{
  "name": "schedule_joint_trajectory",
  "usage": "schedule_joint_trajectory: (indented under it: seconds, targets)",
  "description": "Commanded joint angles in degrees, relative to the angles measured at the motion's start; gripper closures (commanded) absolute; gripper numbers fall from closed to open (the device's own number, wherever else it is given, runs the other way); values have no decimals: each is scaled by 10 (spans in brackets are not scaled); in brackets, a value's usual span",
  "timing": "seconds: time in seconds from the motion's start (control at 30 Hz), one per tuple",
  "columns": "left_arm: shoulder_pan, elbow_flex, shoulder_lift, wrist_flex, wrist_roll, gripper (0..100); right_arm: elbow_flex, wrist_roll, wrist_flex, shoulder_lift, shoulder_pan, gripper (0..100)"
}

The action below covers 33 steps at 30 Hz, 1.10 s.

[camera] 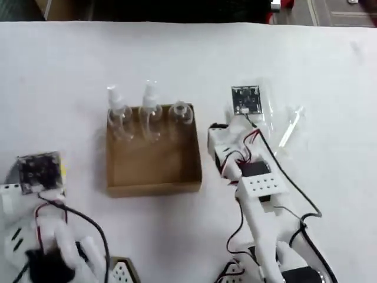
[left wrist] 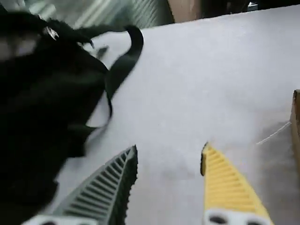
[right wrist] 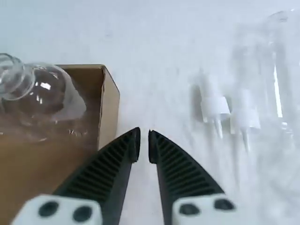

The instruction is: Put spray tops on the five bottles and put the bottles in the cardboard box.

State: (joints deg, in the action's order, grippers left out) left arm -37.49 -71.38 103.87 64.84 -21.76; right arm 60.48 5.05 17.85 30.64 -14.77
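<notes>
A matte white surface point(camera: 59, 71) spreads across the high view, with a dark strip of room beyond its 12 o'clock edge. At the middle sits a shallow square brown cardboard box point(camera: 154, 177), open on top. Three clear plastic bottles stand in a row against its 12 o'clock wall. There is a first spray-topped bottle point(camera: 119, 112) in the 11 o'clock corner and a second spray-topped bottle point(camera: 149, 109) beside it. An open-necked bottle point(camera: 181, 113) stands in the 1 o'clock corner. At 2 o'clock from the box lies a crinkled clear plastic bag point(camera: 285, 124). My white right arm point(camera: 262, 188) sits at 4 o'clock, just beside the box wall. My left arm point(camera: 35, 194) is at 8 o'clock, apart from the box.

My right wrist view gives finer detail. My right tool point(right wrist: 144, 140) is two black ribbed wedges, nearly closed with a thin slit between the tips. It holds nothing and sits over bare surface just off the box's corner. The open-necked bottle shows a rounded, glossy shoulder inside the box. Two loose white spray tops point(right wrist: 213, 105) with thin dip tubes lie by the bag. I cannot tell whether they are inside it.

My left wrist view shows my left tool point(left wrist: 169, 147), one grey ribbed finger and one yellow. It is spread wide and empty above bare surface. A sliver of box wall lies beyond the yellow finger. Beside the grey finger is a blurred black mass with a looping strap point(left wrist: 42, 103).
</notes>
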Motion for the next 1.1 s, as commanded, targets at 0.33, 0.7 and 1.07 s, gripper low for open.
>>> schedule_joint_trajectory:
  seconds: [0.33,0.7,1.07]
  targets:
    - [-133,299,-410,30,119,849,-8,0,-17,21,35,983]
    - [-98,432,-829,41,590,741,-6,-1,-17,20,30,981]
    - [-61,525,-1044,29,750,785,-6,-2,-17,20,30,981]
